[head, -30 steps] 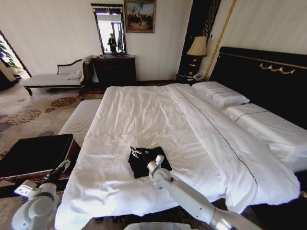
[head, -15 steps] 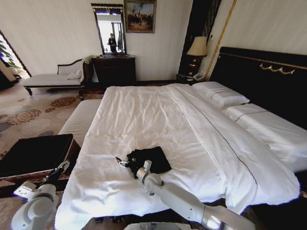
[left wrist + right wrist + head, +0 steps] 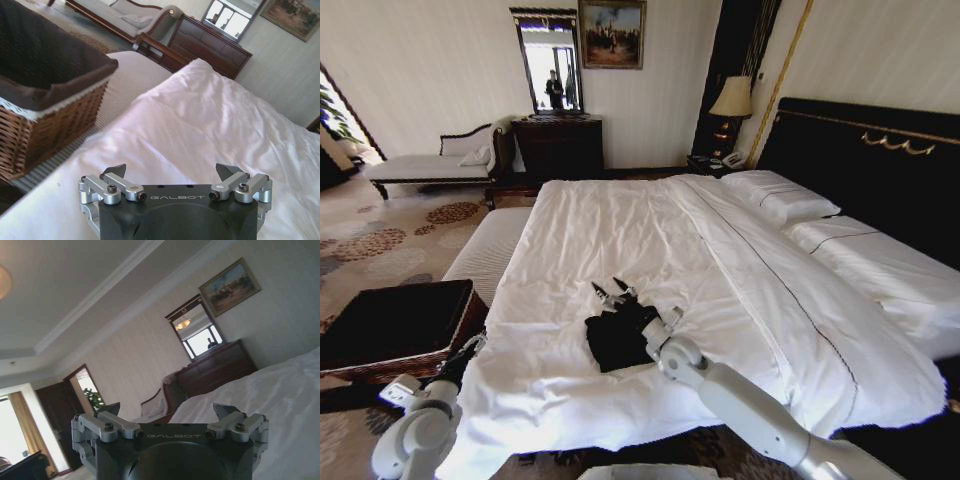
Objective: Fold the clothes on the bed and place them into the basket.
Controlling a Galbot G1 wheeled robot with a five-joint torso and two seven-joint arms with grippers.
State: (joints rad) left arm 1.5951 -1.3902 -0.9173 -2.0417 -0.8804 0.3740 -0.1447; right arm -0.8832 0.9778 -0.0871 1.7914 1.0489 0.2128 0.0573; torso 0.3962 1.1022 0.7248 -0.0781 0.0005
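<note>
A: Count it off for me.

B: One black shirt [image 3: 620, 338], folded flat on the bed [image 3: 650, 240], toward the near edge. One basket [image 3: 395, 330], wicker with a dark lining, on a low bench at about nine o'clock from the shirt, just off the bed's left side. Two pillows [image 3: 778, 195] at the headboard. Two grippers.

A: Where are the grippers?

B: The right gripper [image 3: 610, 293] sits at about twelve o'clock from the shirt, just above its far edge, fingers spread and tilted upward, nothing between them. The left gripper [image 3: 470, 350] hangs low at the bed's near left corner, between the basket and the mattress.

A: What changed over the last second?

B: A second ago the right gripper was on the shirt's left part; half a second ago it had slid out to the shirt's eight o'clock side. Now it is lifted past the far edge. The shirt still looks folded. The left arm has shifted slightly toward the bed.

A: Do the wrist views add anything?

B: The left wrist view shows its own jaws apart and empty, with the basket's woven wall and a white lace trim under the lining, which the head view doesn't resolve. The right wrist view looks up at the ceiling, a mirror [image 3: 197, 335] and a painting [image 3: 229, 286], jaws parted.
</note>
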